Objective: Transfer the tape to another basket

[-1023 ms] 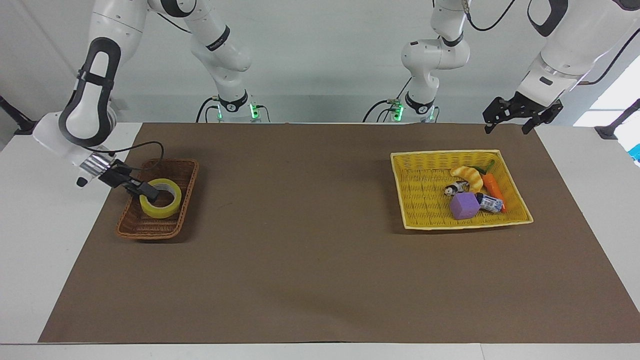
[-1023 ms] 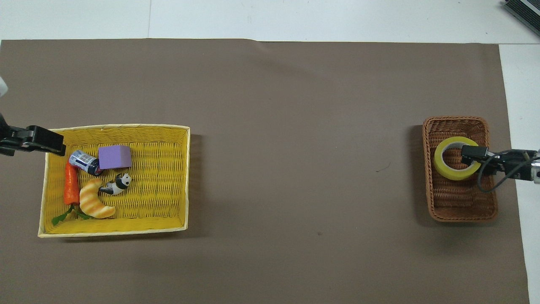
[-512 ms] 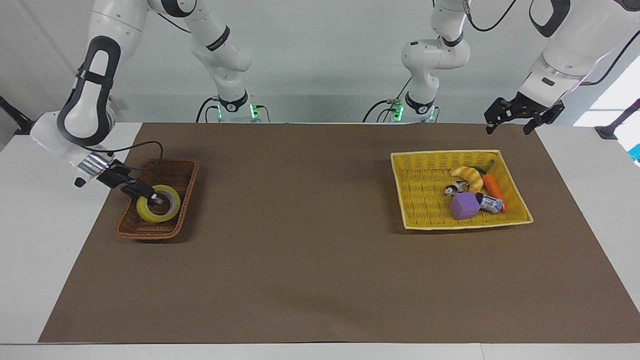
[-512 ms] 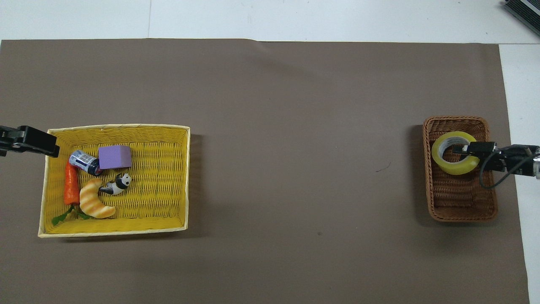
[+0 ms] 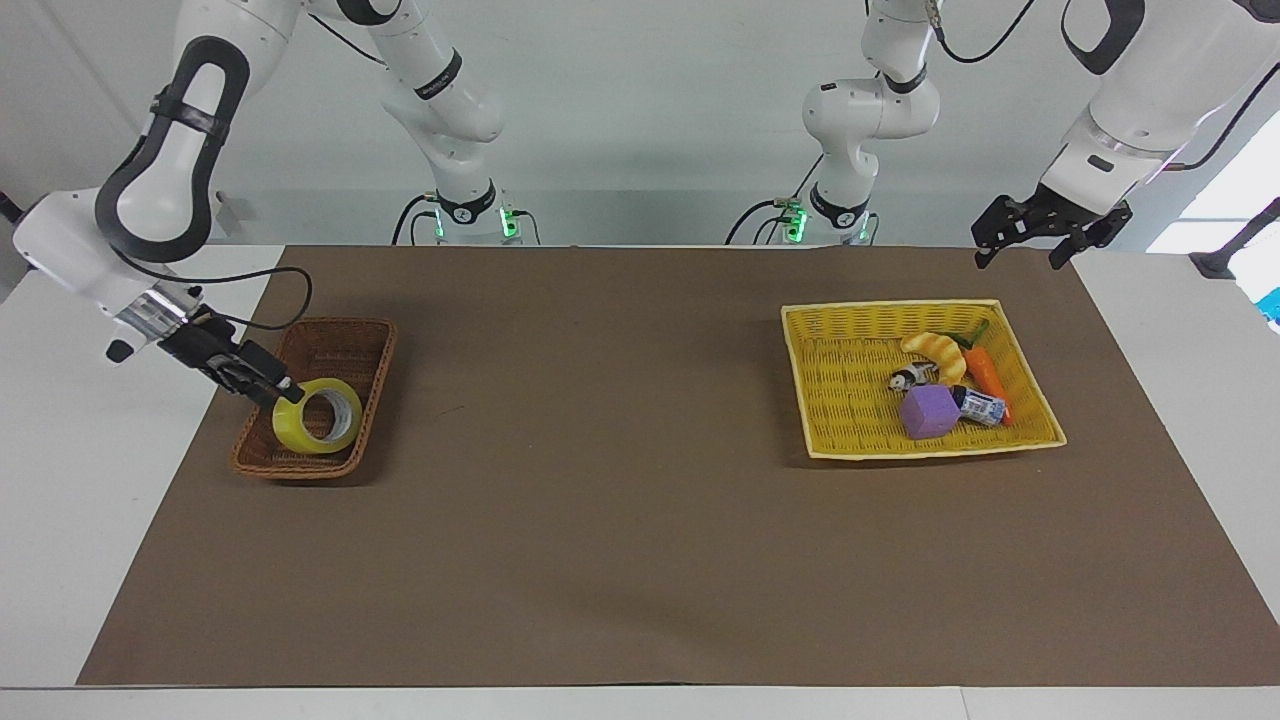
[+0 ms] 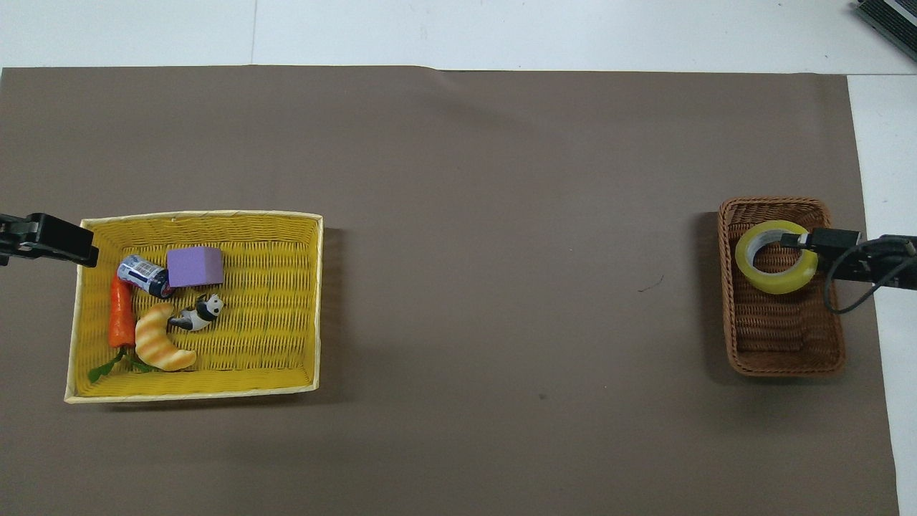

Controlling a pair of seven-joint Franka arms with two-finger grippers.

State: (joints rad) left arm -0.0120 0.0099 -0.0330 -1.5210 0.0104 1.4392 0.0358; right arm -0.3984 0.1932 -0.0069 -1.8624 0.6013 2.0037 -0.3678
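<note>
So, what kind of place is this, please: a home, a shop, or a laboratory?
Most likely a robotics laboratory. Two white arms are mounted at a table covered with a plain brown mat, and only test props lie on it: a tape in a wicker basket, toys in a yellow basket.

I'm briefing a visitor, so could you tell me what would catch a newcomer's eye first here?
Probably the yellow tape, tilted in the brown basket at the right arm's end, with the right gripper at its rim. Next, the bright yellow basket of toys, the left gripper waiting above.
</note>
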